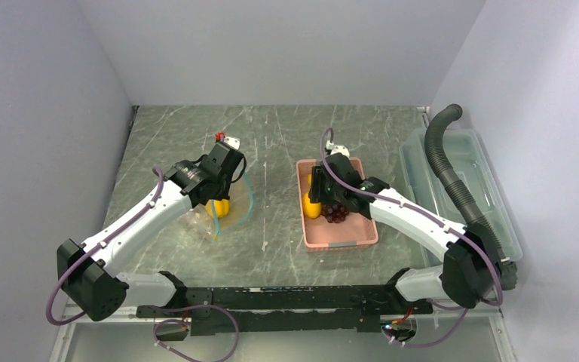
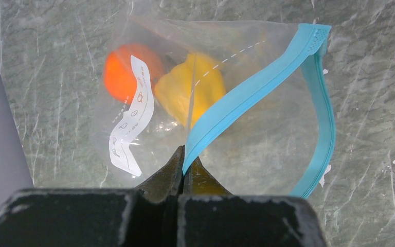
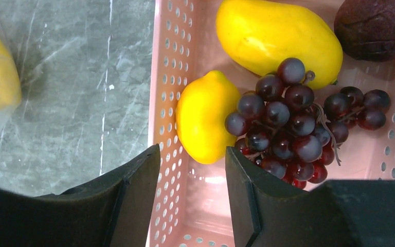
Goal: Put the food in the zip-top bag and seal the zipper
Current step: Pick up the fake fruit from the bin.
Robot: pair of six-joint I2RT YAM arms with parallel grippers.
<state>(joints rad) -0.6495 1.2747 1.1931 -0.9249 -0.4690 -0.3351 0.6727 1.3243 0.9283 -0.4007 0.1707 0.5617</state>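
The clear zip-top bag [image 2: 267, 139] lies on the table with its mouth held open; it also shows in the top view [image 1: 230, 217]. Inside are a round orange fruit [image 2: 121, 72] and a yellow piece [image 2: 190, 90]. My left gripper [image 2: 187, 159] is shut on the teal zipper [image 2: 257, 87] strip and holds one lip up. My right gripper [image 3: 193, 150] is open, low over the pink basket [image 3: 172, 77], its fingers just inside the basket's left wall. In the basket lie a yellow lemon [image 3: 205, 116], a larger yellow fruit [image 3: 277, 36] and the dark grapes [image 3: 293, 123].
A dark brown fruit [image 3: 375, 28] lies in the basket's far corner. A rigid clear bin [image 1: 490, 204] with a grey ribbed hose [image 1: 452, 173] stands at the right wall. Walls close in the left, back and right sides.
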